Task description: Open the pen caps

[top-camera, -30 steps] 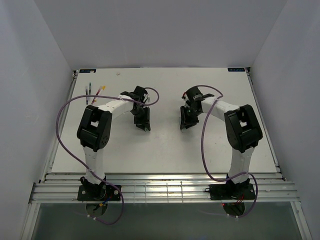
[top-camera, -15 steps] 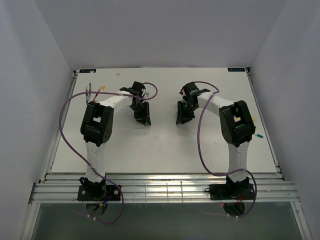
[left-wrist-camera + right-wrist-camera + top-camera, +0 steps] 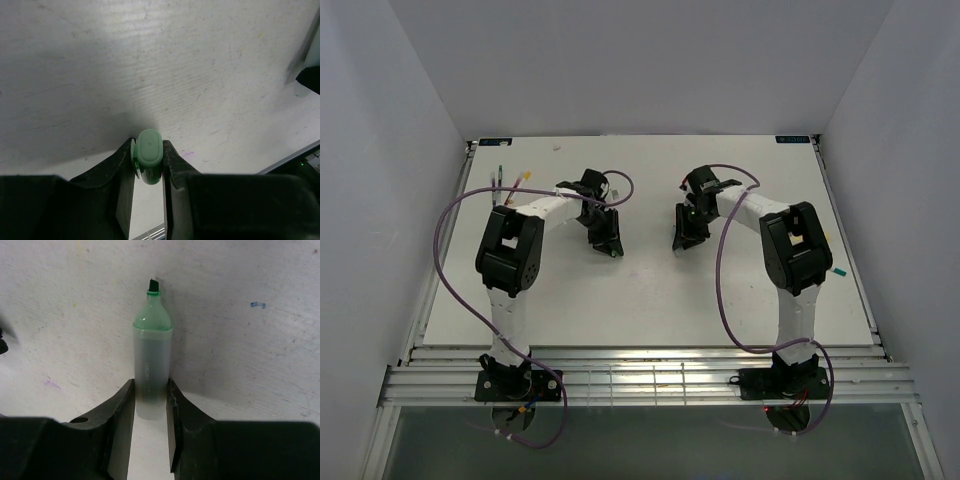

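My left gripper (image 3: 148, 172) is closed narrowly on a light green pen cap (image 3: 149, 152), pinched between both fingers, its rounded end poking out past the tips above the table (image 3: 150, 60). My right gripper (image 3: 151, 405) clamps the pale-green marker barrel (image 3: 152, 355) by its rear. The uncapped green tip (image 3: 153, 287) points straight out ahead of the fingers.
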`<state>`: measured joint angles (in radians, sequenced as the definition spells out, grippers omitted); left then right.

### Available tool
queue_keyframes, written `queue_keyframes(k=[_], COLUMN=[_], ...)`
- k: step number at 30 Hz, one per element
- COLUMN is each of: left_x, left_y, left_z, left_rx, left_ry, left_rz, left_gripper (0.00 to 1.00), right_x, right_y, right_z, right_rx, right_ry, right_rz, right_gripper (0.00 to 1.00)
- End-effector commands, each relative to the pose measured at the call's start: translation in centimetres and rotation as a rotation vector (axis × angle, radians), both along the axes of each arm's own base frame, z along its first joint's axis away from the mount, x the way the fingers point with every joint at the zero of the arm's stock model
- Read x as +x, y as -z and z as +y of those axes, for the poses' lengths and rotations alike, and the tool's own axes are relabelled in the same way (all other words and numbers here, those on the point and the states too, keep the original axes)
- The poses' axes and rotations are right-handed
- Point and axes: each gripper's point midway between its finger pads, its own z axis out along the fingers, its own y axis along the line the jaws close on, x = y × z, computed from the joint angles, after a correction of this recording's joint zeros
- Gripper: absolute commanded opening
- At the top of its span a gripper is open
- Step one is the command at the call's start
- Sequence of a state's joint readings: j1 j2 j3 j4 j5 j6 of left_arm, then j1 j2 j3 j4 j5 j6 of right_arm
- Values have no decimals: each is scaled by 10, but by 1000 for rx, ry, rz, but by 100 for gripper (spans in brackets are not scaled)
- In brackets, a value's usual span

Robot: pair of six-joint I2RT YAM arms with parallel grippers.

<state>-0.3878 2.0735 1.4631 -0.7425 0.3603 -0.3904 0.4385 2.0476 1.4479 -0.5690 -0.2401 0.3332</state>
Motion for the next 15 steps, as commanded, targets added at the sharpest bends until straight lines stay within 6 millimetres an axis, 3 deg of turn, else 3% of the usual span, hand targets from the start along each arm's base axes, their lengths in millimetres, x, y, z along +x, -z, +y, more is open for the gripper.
queue_keyframes(k=[1,3,7,9,10,11,13,15], left_x=[-25,-37,-69,-83,-86,-93,-90,-83], left_y=[14,8,2,-3,-6,-9,-9,-8], left_z=[9,-5,-27,-30,-29,-25,-19,-9], left_rx=[24,-45,-88,-109,-121,-129,-109,-88], left_ry=[8,22,67,47,29,6,-5,-16], left_rz=[56,77,95,89,86,91,70,57], left_gripper=[29,29,29,30,31,32,33,34], right_x=[-29,-36,-69,-96,-98,-119,-128,-145], right_y=[19,19,23,22,11,18,9,15], right_z=[-27,-33,-60,-78,-82,-92,-101,-115], right_rx=[-115,-128,-195,-226,-214,-225,-212,-223], right_ry=[13,12,30,58,75,92,133,185], right_rz=[68,65,70,74,30,66,41,74], right_gripper=[18,17,16,16,17,17,17,17])
